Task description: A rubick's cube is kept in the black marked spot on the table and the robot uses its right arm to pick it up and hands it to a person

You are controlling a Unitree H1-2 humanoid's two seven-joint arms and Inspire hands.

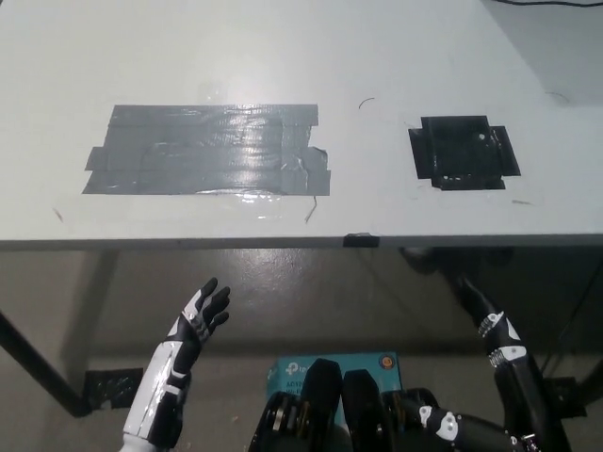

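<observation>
The white table (283, 56) carries a grey tape patch (207, 149) and the black marked spot (463, 153), which sits bare; no cube is anywhere in sight. Both hands are held up in front of the table edge, left hand (200, 315) fingers spread and empty, right hand (485, 315) too dim to tell. A cube should be light, rigid and slick-faced, best pinched across opposite sides.

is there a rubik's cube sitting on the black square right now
No, the black marked spot on the table is bare, with no cube on it.

Black marked spot (464, 153) (bare) lies right of grey tape patch (207, 151).
</observation>
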